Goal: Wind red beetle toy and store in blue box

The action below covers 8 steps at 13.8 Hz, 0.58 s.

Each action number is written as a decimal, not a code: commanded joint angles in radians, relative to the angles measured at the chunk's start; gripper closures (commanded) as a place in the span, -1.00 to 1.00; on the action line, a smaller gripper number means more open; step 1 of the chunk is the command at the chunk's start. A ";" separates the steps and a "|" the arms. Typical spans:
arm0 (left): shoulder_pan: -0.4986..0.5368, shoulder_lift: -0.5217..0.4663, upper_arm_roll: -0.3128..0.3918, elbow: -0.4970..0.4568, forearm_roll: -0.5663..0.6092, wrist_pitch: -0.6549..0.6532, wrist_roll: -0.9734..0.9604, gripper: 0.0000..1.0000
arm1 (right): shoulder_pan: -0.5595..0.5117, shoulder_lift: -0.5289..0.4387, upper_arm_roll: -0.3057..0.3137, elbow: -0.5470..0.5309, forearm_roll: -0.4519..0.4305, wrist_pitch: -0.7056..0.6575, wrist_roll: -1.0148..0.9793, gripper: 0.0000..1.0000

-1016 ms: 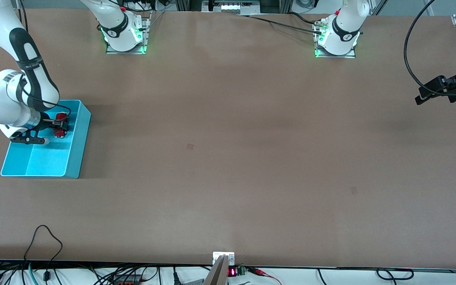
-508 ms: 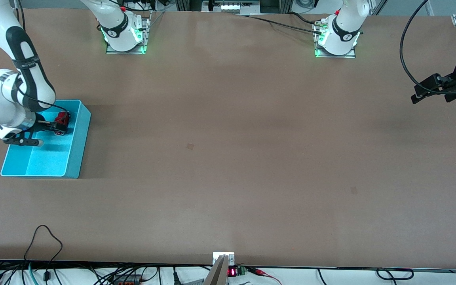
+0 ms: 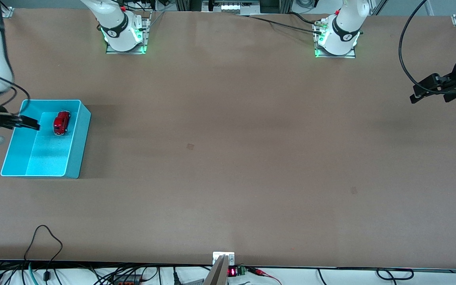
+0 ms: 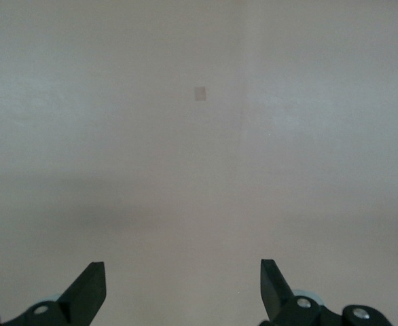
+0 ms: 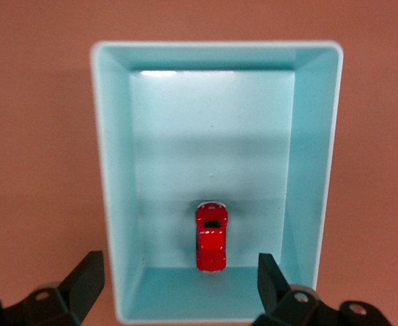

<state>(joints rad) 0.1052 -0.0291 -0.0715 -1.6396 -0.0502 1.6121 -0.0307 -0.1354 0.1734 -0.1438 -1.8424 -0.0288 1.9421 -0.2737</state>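
Red beetle toy [image 3: 61,122] sat inside blue box [image 3: 75,156] at its end farthest from the front camera, right end effector [image 3: 28,123] spread apart and empty above the box, left end effector [image 3: 420,94] waited apart over bare counter [image 3: 228,158], no writing legible.

In the wrist views we see only the fingertips of the right gripper [image 5: 175,288] and left gripper [image 4: 182,292]; the frame edge crops both bodies. The toy car's [image 5: 211,237] winding key is hidden.

Red beetle toy [image 3: 61,122] inside blue box [image 3: 78,146]
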 commanded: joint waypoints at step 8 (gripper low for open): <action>-0.016 -0.005 0.013 0.003 0.000 0.023 0.009 -1.00 | 0.078 -0.121 0.234 0.313 -0.030 -0.440 0.292 -1.00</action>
<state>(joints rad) 0.0912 -0.0291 -0.0610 -1.6396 -0.0502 1.6161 -0.0308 -0.0957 0.0796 0.0872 -1.5400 -0.0407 1.5341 -0.0224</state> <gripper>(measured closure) 0.000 0.000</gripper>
